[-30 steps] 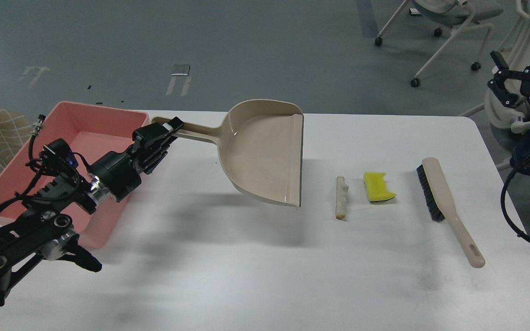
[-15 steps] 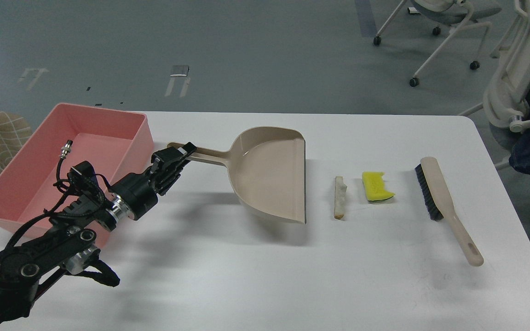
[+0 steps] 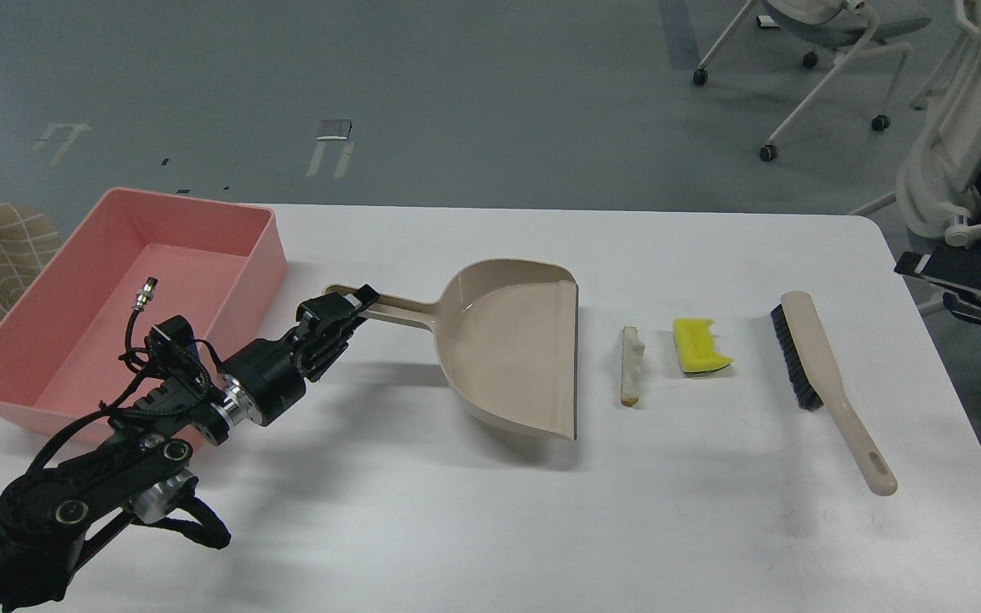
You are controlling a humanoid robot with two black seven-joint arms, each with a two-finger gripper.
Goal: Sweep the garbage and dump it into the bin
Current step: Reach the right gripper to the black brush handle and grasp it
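The left pincer point(image 3: 352, 308) is clamped on the handle end of the beige dustpan point(image 3: 516, 349), whose open mouth faces right toward the garbage: an off-white bread strip point(image 3: 630, 366) just beside the pan's lip and a yellow sponge chunk point(image 3: 699, 346) further right, both well apart from the pincer. The strip's long axis runs near-to-far on the white tabletop point(image 3: 490, 511). Since half a second ago the pan has come lower and rightward. The pink bin point(image 3: 243, 281) sits at the far left, the brush point(image 3: 827, 383) at the right. The right pincer point(image 3: 959, 277) shows at the right edge; it is wide open and empty.
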